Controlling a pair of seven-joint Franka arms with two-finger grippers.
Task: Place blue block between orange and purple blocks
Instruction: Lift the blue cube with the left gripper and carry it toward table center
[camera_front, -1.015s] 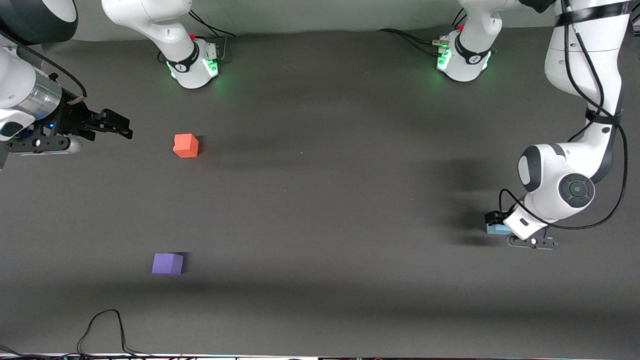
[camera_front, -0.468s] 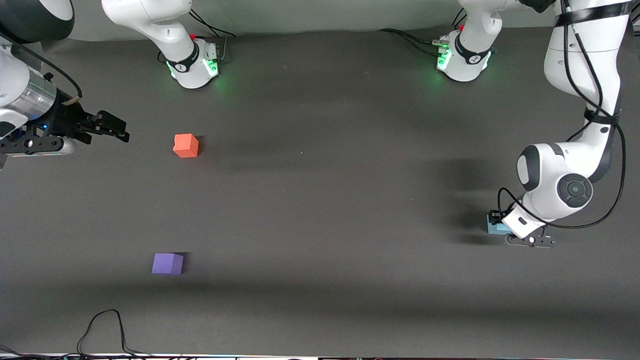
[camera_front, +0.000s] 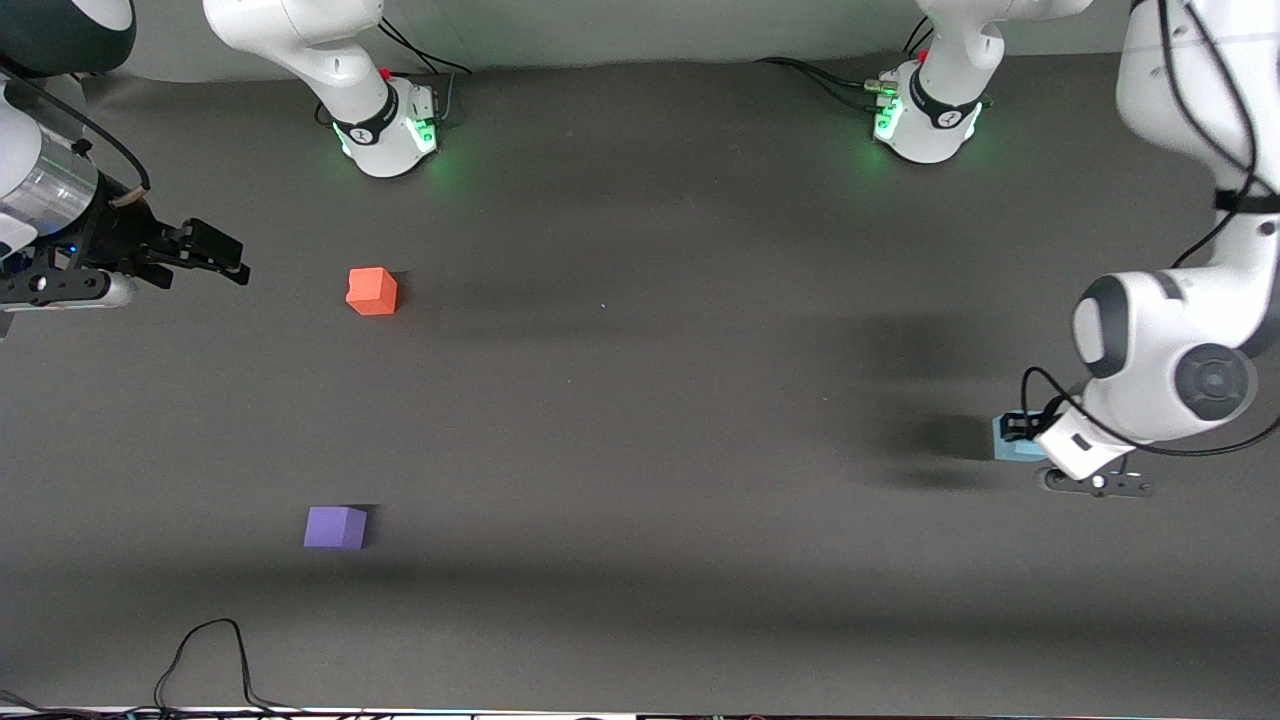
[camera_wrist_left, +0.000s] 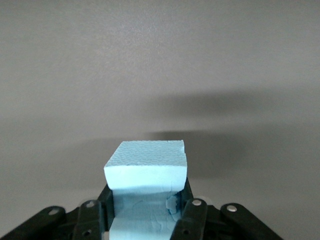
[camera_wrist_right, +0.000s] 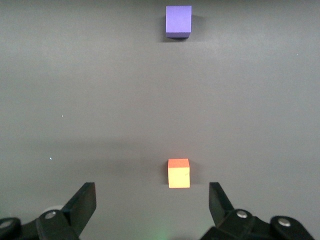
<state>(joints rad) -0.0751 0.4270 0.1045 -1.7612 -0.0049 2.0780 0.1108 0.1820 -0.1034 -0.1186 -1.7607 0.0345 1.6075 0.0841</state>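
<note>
My left gripper (camera_front: 1020, 432) has shifted toward the left arm's end of the table since a moment ago, and the blue block (camera_front: 1012, 443) has gone with it, clamped between my fingers. A second back those fingers stood wide around the block; now they are pressed against its two sides. In the left wrist view the blue block (camera_wrist_left: 146, 172) fills the space between my fingers (camera_wrist_left: 192, 210), its pale top face toward the camera with a small nick at one top corner, and the dark table (camera_wrist_left: 160, 75) lies past it. The block is clear of the table.

My right gripper (camera_front: 215, 250) has drifted a little farther toward the right arm's end of the table, away from the orange block (camera_front: 372, 291). It hangs above the table with its fingers spread wide and nothing between them. The right wrist view shows the orange block (camera_wrist_right: 178, 173) close ahead of my open fingers (camera_wrist_right: 220, 202) and the purple block (camera_wrist_right: 178, 21) well apart from it.

Neither of those two blocks has moved. The purple block (camera_front: 336, 527) lies nearer the front camera than the orange one, with bare table between them.

Counting: three blocks, one blue, one orange, one purple; two arms, two grippers. A black cable (camera_front: 215, 655) loops at the table edge nearest the front camera.
</note>
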